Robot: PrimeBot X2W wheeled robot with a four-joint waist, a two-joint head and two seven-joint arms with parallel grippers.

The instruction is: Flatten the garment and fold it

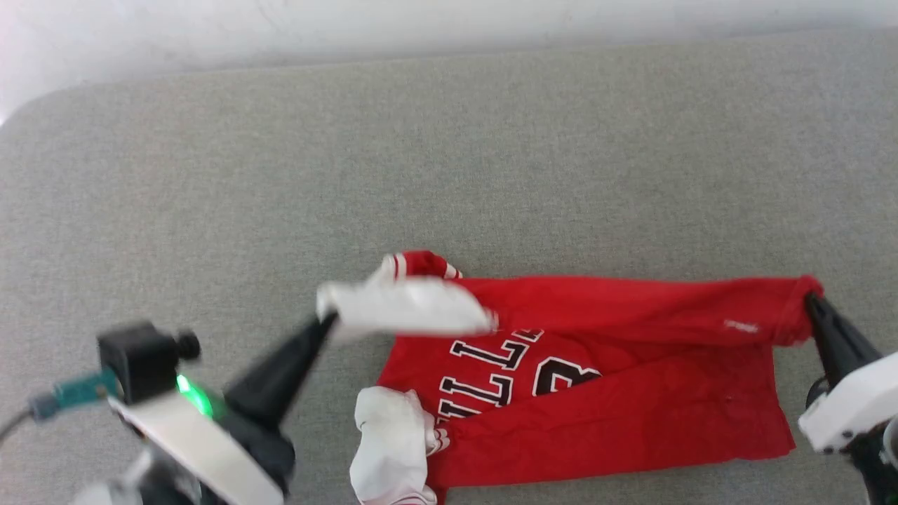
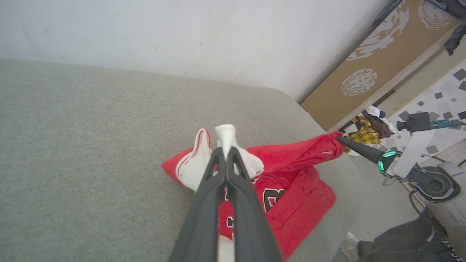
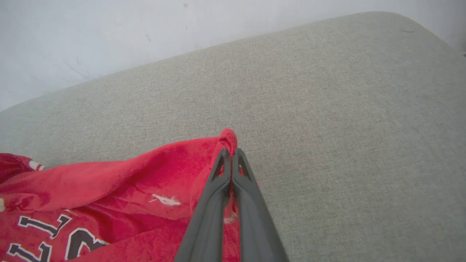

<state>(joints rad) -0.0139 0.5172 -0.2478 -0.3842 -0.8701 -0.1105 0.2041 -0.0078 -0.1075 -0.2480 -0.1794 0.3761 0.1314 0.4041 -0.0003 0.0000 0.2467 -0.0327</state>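
Both ends of the red jersey T-shirt (image 1: 631,414) with white short sleeves and black block lettering were held. At left, the left gripper (image 1: 328,321) was clamped on one white sleeve (image 1: 407,307), raised above the grey upholstered surface (image 1: 491,154). The body lay rumpled between. At right, the right gripper (image 1: 812,301) pinched a red corner.

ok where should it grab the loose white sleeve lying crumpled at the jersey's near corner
Probably its outer fold, the bulge furthest from the red body. The loose sleeve lies crumpled on the cushion, free on its left side, so come in low from the left and pinch there. The left gripper, nearest it, is shut on the other sleeve.
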